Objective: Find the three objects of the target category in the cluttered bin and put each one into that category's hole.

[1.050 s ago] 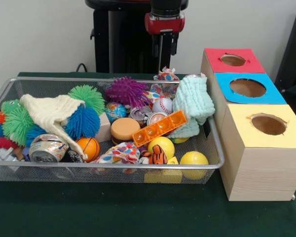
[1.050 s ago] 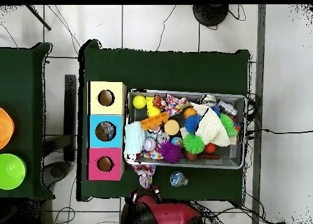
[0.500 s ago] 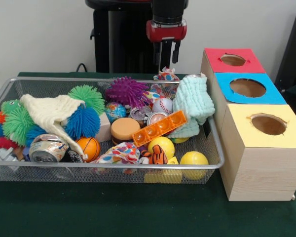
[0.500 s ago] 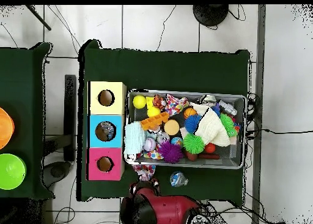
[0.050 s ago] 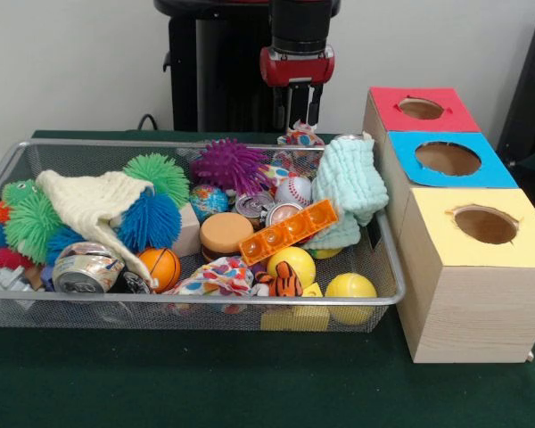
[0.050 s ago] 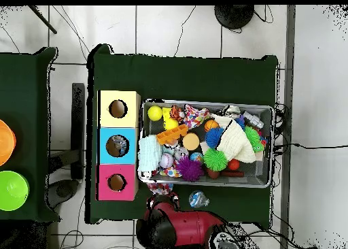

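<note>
Sorting looks barely begun on the green surface (image 5: 250, 392), where a wire mesh bin (image 5: 205, 308) remains heaped with clutter. Nearest the viewer along its front wall sit a crushed silver can (image 5: 86, 267), a small orange basketball (image 5: 163, 267), a patterned cloth (image 5: 216, 276), a tiger-striped toy (image 5: 285, 281) and two yellow balls (image 5: 349, 292). Behind them lie a round tan lid (image 5: 225, 235), an orange strip of bubbles (image 5: 288, 233), a cream knitted cloth (image 5: 94, 207) draped over a blue spiky ball (image 5: 152, 220), and green spiky balls (image 5: 33, 220) at the left end. Farther back rest a globe ball (image 5: 208, 200), a tin can (image 5: 252, 206), a baseball (image 5: 293, 190), a purple spiky ball (image 5: 229, 164) and a mint washcloth (image 5: 348, 183) hanging over the right corner. Beside the bin stands a row of three wooden boxes: the yellow-topped box (image 5: 481, 259) nearest, the blue-topped box (image 5: 446, 160) in the middle, the red-topped box (image 5: 419, 109) farthest. The overhead view shows something lying inside the blue hole, while the yellow and red holes look dark and empty, so at most a small part of the job seems done. The target category cannot be read from the scene. At the back, the pincer (image 5: 299, 105) hangs behind the bin's far rim over a small patterned toy (image 5: 300, 135), its fingers fully spread and holding nothing.
</note>
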